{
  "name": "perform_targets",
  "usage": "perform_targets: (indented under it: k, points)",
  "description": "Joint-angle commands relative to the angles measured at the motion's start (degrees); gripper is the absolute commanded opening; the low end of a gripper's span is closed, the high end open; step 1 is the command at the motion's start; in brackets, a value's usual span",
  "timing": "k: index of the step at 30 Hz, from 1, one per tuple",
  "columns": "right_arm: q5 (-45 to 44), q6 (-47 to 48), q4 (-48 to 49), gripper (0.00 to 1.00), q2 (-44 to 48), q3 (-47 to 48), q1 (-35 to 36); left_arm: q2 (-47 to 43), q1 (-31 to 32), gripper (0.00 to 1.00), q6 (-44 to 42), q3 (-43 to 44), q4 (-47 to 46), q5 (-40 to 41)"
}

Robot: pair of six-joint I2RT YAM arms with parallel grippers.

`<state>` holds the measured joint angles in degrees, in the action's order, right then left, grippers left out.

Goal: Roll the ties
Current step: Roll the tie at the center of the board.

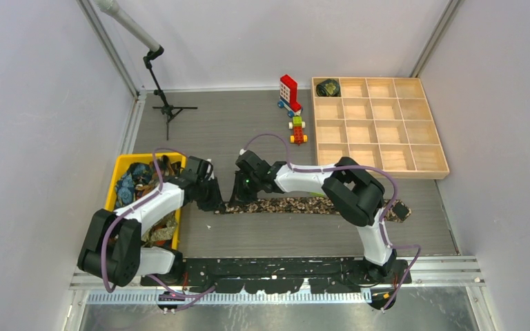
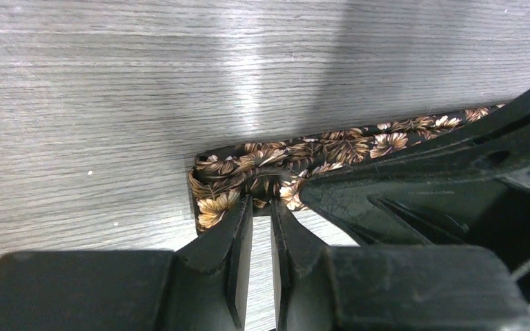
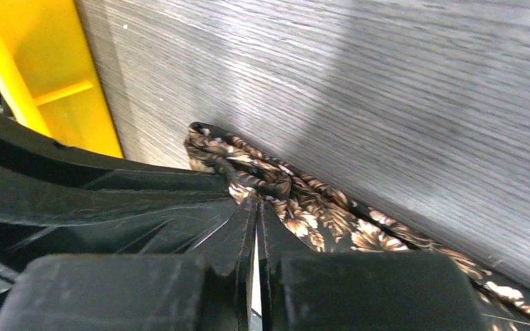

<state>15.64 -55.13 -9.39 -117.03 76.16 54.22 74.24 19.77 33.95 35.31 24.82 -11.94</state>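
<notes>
A brown-and-tan leaf-patterned tie [image 1: 297, 205] lies flat along the table, its left end folded over on itself [image 2: 214, 183]. My left gripper [image 1: 215, 200] is at that folded end, and its jaws [image 2: 262, 201] stand nearly together with a pinch of the fabric at their tips. Right beside it, my right gripper [image 1: 238, 196] is shut on the same fold [image 3: 257, 202], where the cloth bunches into a small hump [image 3: 262, 181]. A rolled tie [image 1: 328, 87] sits in the far-left cell of the wooden grid tray [image 1: 379, 172]. More ties fill the yellow bin [image 1: 125, 163].
The yellow bin stands just left of both grippers, its wall close by [image 3: 55, 69]. Red-and-white toy bricks [image 1: 289, 93] and a small coloured toy [image 1: 297, 129] stand left of the tray. A black tripod stand [image 1: 168, 109] is at the back left.
</notes>
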Motion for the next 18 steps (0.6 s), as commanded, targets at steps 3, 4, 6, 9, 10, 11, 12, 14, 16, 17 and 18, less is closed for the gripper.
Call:
perform_targets:
  k: [3,4,6,9,10,11,12,14,16,17,18]
  points:
    - [-2.19,1.84,0.03,0.09,-0.33,-1.60,-0.45,-3.78,0.18,0.25,-1.28,2.13,2.29,2.38]
    - [-2.13,1.87,-0.03,0.09,-0.45,-1.74,-0.50,-4.16,0.23,0.27,-1.38,2.32,2.52,2.56]
    - [-2.10,1.89,-0.07,0.09,-0.61,-1.81,-0.45,-4.61,0.18,0.34,-1.48,2.54,3.26,2.91]
    - [-2.02,1.75,0.11,0.09,-0.85,-1.76,-0.49,-5.51,0.18,0.48,-1.70,3.16,5.31,5.03]
    - [-2.02,1.78,0.09,0.09,-0.80,-1.73,-0.46,-6.17,0.18,0.54,-1.58,3.19,6.26,6.60]
    - [-2.07,1.74,0.07,0.09,-0.76,-1.76,-0.44,-6.85,0.18,0.57,-1.73,3.11,6.75,8.18]
    - [-2.08,1.83,0.07,0.09,-0.79,-1.72,-0.43,-7.65,0.20,0.60,-1.88,3.00,7.21,9.27]
    - [-2.10,1.85,0.08,0.09,-0.74,-1.58,-0.48,-8.91,0.18,0.61,-1.77,2.70,8.09,11.33]
    - [-2.02,1.87,0.12,0.09,-0.91,-1.50,-0.43,-9.36,0.12,0.61,-0.99,2.46,8.79,14.47]
    - [-1.87,1.83,0.03,0.09,-0.96,-1.47,-0.45,-9.29,-0.09,0.60,-0.83,2.24,8.47,14.63]
    - [-1.84,1.84,0.09,0.09,-1.10,-1.40,-0.43,-9.14,-0.27,0.59,-0.82,1.82,7.68,14.15]
